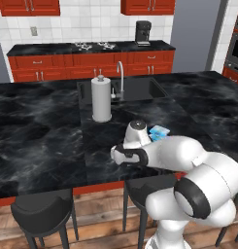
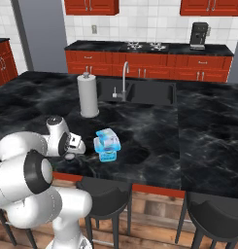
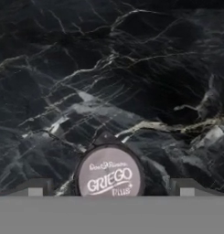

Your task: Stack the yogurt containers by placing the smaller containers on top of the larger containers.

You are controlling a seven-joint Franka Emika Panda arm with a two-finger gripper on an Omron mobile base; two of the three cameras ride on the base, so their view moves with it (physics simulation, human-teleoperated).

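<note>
While your gripper hangs spread over the grey disc, the blue tub sits nearby on the counter. Step looks like approach: steer down toward the disc. I can tell the small cup from the tub.

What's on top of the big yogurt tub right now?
The smaller cup sits on the larger tub, slightly askew. The cup covers the tub's lid. The hand hangs open above the grey disc.

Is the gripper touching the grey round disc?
Apart. Hand view shows the grey round disc between the fingertips of the open gripper, dark counter on both sides.
</note>
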